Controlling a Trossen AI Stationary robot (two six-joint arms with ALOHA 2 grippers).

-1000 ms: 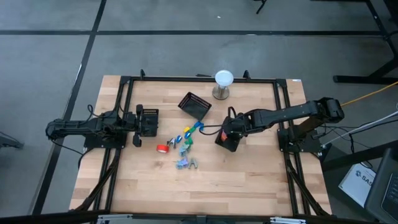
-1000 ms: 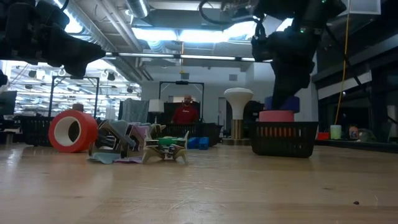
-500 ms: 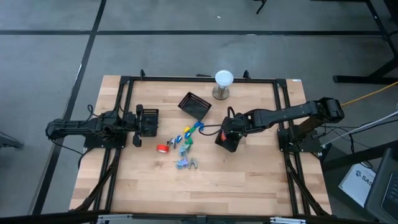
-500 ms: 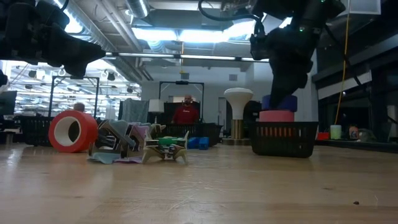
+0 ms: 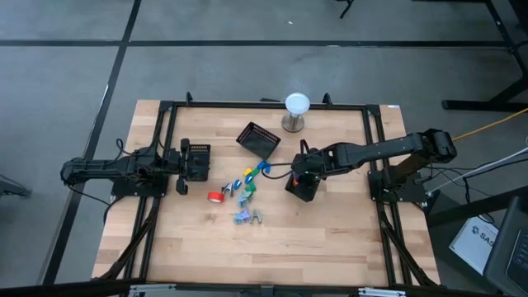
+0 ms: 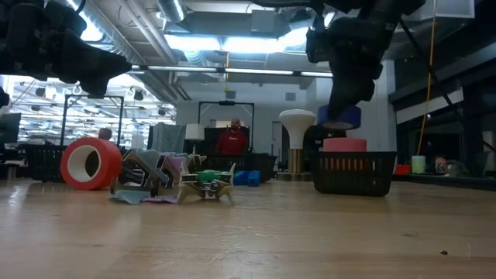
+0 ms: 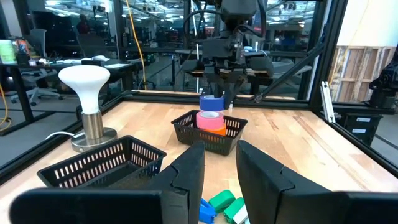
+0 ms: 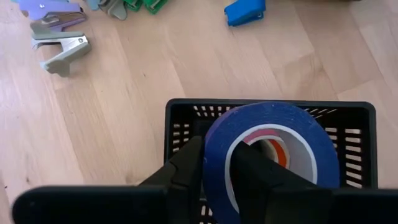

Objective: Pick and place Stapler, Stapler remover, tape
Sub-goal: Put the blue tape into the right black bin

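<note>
While my right gripper (image 8: 216, 163) grips the blue tape roll (image 8: 272, 149) above the black basket (image 8: 177, 121):
Released off-centre, it could catch the rim and roll onto the counter (image 5: 330, 239); left jaws (image 7: 219, 169) idle, slightly apart.

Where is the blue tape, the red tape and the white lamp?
blue tape (image 8: 323, 146), right wrist view, on its blue side face.
red tape (image 6: 71, 177), low view, on its outer red band.
white lamp (image 7: 83, 79), left wrist view, on its white dome.

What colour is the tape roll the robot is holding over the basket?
Blue. The tape roll in the right gripper shows best in the right wrist view.
</note>
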